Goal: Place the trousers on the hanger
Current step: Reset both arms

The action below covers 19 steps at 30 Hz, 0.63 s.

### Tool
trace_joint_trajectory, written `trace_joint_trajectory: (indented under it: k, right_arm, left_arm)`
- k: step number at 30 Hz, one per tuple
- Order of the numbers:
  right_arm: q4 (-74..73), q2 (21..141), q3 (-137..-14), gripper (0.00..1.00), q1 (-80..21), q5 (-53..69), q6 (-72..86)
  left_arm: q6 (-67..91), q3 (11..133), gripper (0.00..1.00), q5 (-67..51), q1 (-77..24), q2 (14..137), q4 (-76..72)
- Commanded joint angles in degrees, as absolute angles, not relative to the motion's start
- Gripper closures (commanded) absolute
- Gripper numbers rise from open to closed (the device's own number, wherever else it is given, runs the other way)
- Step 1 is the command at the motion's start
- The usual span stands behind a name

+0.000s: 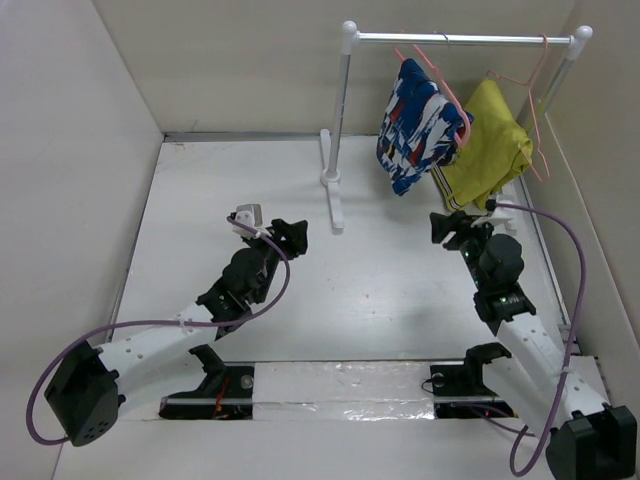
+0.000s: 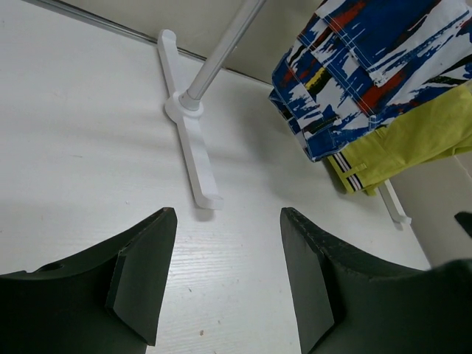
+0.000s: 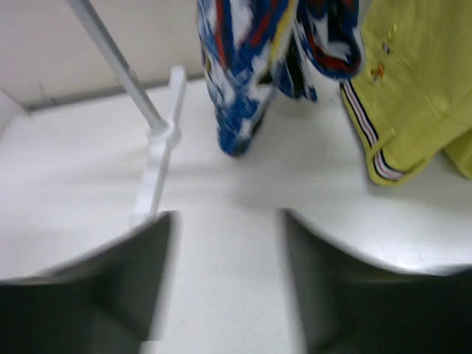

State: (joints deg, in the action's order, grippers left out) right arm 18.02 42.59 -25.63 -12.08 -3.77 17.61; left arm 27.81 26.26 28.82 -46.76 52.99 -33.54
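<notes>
Indoors, trousers (image 1: pixel 418 125) hang over a white table (image 1: pixel 380 300) between pale walls (image 1: pixel 70 130).

You've got two garments: one pair of trousers (image 1: pixel 418 125) and one yellow garment (image 1: pixel 490 150). Two pink hangers: the left hanger (image 1: pixel 440 85) and the right hanger (image 1: pixel 533 115). One clothes rack (image 1: pixel 345 110). Two arms: the left arm (image 1: pixel 180 340) and the right arm (image 1: pixel 520 320).
</notes>
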Motion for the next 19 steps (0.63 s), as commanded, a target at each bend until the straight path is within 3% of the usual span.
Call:
trace_joint_trajectory:
  k: [1, 2, 4, 5, 9, 19]
  right_arm:
    - [13.3, 39.4, -24.1, 0.59, -13.7, -2.9, 14.3]
    - [12.2, 38.7, -23.7, 0.72, -14.4, -2.6, 13.6]
    - [10.4, 36.7, -22.9, 0.88, -15.0, -2.8, 12.8]
    - [9.9, 36.3, -22.3, 0.9, -15.0, -3.0, 12.4]
    - [10.2, 34.9, -20.5, 0.9, -15.6, -1.6, 12.4]
    - [14.0, 37.5, -19.1, 0.7, -15.6, -0.4, 11.5]
  left_arm:
    - [26.8, 25.6, 0.44, 31.1, -46.5, 53.1, -37.3]
    - [27.0, 25.3, 0.45, 32.4, -46.5, 53.3, -36.8]
    - [28.4, 25.1, 0.46, 33.3, -46.5, 53.4, -36.2]
    - [28.6, 24.9, 0.46, 33.4, -46.5, 53.5, -36.1]
    - [30.6, 25.3, 0.48, 34.4, -46.5, 53.5, -31.7]
    - [35.2, 25.9, 0.48, 36.1, -46.5, 53.5, -26.4]
